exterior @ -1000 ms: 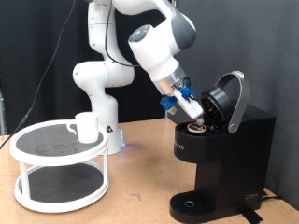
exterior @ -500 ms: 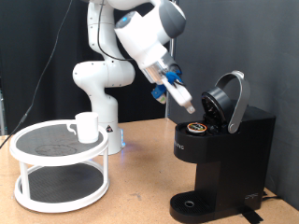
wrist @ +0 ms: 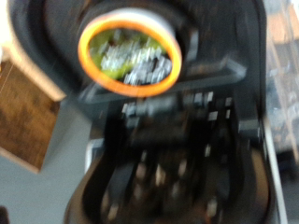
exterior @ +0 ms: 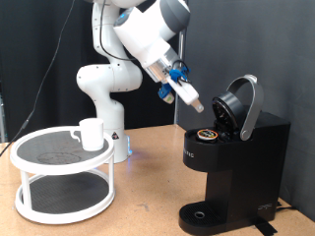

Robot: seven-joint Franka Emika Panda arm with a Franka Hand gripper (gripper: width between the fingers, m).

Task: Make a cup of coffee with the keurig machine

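The black keurig machine (exterior: pixel 239 162) stands at the exterior view's right with its rounded lid (exterior: pixel 242 104) raised. A green-and-black-topped pod (exterior: pixel 205 134) sits in its open holder; the wrist view shows the pod (wrist: pixel 129 51) blurred, with an orange rim, inside the machine's black chamber (wrist: pixel 177 140). My gripper (exterior: pixel 190 99) hangs in the air above and to the left of the pod, apart from it, open and empty. The white cup (exterior: pixel 92 133) stands on the top tier of the white round stand (exterior: pixel 39 155) at the left.
The arm's white base (exterior: pixel 106 93) stands behind the stand. The machine's round drip tray (exterior: pixel 202 214) is bare. The wooden tabletop (exterior: pixel 148 192) lies between the stand and the machine. A dark curtain fills the background.
My gripper has drawn back up and to the left, away from the machine's holder. The pod stays in the holder. The cup and the lid have not moved.
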